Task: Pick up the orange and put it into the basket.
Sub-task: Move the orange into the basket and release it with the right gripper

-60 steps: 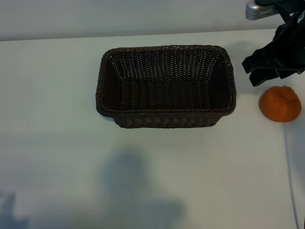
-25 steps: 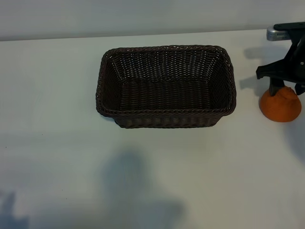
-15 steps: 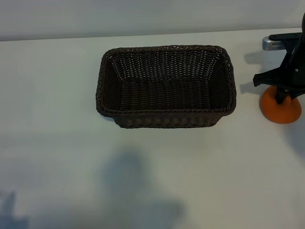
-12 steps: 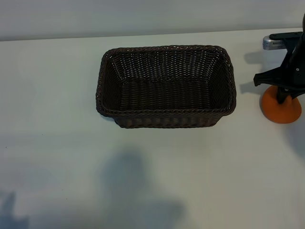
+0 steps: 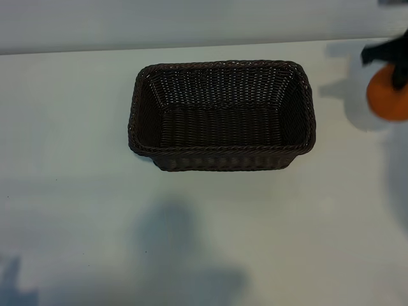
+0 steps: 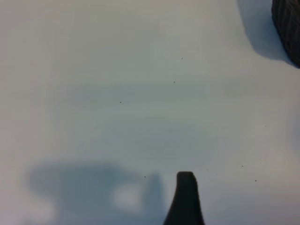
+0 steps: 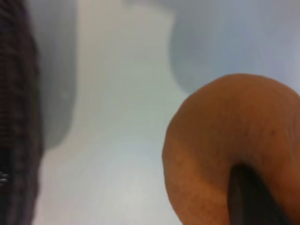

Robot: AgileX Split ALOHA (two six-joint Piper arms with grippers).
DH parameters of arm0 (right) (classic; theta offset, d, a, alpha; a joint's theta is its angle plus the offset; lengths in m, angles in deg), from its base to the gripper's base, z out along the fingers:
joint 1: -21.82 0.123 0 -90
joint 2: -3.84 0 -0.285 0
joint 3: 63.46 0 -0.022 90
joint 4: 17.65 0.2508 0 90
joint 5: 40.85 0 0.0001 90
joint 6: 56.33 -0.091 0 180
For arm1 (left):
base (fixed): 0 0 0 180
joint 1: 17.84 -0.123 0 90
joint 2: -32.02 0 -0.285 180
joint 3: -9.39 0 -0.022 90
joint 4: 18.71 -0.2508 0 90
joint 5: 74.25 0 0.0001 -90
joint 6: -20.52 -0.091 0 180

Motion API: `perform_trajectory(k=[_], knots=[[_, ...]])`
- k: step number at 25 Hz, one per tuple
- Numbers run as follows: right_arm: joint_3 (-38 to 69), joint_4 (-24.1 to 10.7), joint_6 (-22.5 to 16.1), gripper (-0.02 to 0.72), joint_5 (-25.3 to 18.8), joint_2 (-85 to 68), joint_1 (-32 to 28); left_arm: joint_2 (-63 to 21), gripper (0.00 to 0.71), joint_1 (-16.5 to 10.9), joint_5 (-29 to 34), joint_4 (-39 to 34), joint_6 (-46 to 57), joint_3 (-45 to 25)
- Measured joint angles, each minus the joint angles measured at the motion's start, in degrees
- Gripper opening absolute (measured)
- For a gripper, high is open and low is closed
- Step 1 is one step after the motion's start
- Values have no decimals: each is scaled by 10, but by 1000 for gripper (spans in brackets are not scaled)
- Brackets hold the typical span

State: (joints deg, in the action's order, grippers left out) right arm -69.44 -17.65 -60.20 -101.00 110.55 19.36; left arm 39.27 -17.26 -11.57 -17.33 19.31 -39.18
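The orange (image 5: 390,99) hangs off the table at the far right edge of the exterior view, its shadow on the white surface to the left and below it. My right gripper (image 5: 394,71) is shut on the orange's top, mostly cut off by the picture's edge. Up close in the right wrist view, one dark finger (image 7: 251,197) presses into the orange (image 7: 220,140). The dark brown wicker basket (image 5: 223,150) stands empty mid-table, well left of the orange. My left gripper is outside the exterior view; one of its fingers (image 6: 186,197) shows over bare table, holding nothing.
The white table (image 5: 76,191) stretches around the basket on all sides. A corner of the basket (image 6: 288,23) shows in the left wrist view, and its side (image 7: 14,117) in the right wrist view. Arm shadows lie near the front edge.
My right gripper came down over the orange, closed on it and lifted it off the table, up and rightward in the exterior view. The basket and left arm stayed still.
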Motion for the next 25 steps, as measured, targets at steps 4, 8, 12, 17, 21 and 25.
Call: perform_trajectory(k=[4, 8, 12, 17, 21, 25], knots=[[-57, 0, 4, 83, -35, -13, 0, 0, 593, 0, 0, 0, 2, 0], [-61, 16, 11, 84, -48, -11, 0, 0, 593, 0, 0, 0, 2, 0], [-63, 53, 27, 84, -50, -9, 17, 0, 592, 0, 0, 0, 2, 0], [-64, 71, 29, 84, -50, -8, 102, 0, 592, 0, 0, 0, 2, 0], [-64, 75, 22, 84, -42, 5, 172, 0, 592, 0, 0, 0, 2, 0], [-88, 75, 16, 84, -32, 47, 216, 0, 592, 0, 0, 0, 2, 0]])
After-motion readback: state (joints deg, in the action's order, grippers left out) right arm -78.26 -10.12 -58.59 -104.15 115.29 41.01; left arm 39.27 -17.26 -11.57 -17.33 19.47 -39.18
